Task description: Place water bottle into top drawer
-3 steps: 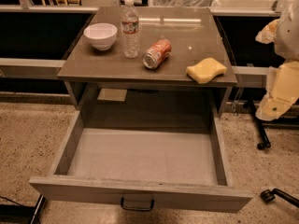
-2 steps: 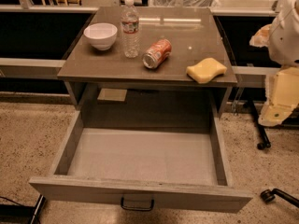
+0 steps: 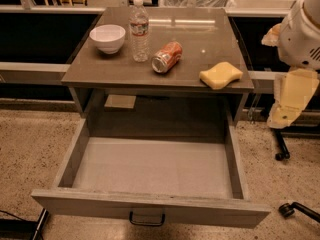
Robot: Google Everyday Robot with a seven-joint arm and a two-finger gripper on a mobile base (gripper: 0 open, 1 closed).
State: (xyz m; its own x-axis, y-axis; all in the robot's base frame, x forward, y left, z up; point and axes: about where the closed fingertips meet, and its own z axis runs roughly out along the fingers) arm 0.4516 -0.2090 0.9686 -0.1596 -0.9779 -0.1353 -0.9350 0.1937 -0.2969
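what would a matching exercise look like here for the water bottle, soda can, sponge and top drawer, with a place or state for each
1. water bottle
2. soda can
3. sponge
4. top drawer

A. pulled out, open
B. lying on its side
C. upright beside the white bowl
D. near the table's front right corner

Pairs: 1-C, 2-B, 3-D, 4-A.

The gripper hangs right of the table, away from the water bottle.
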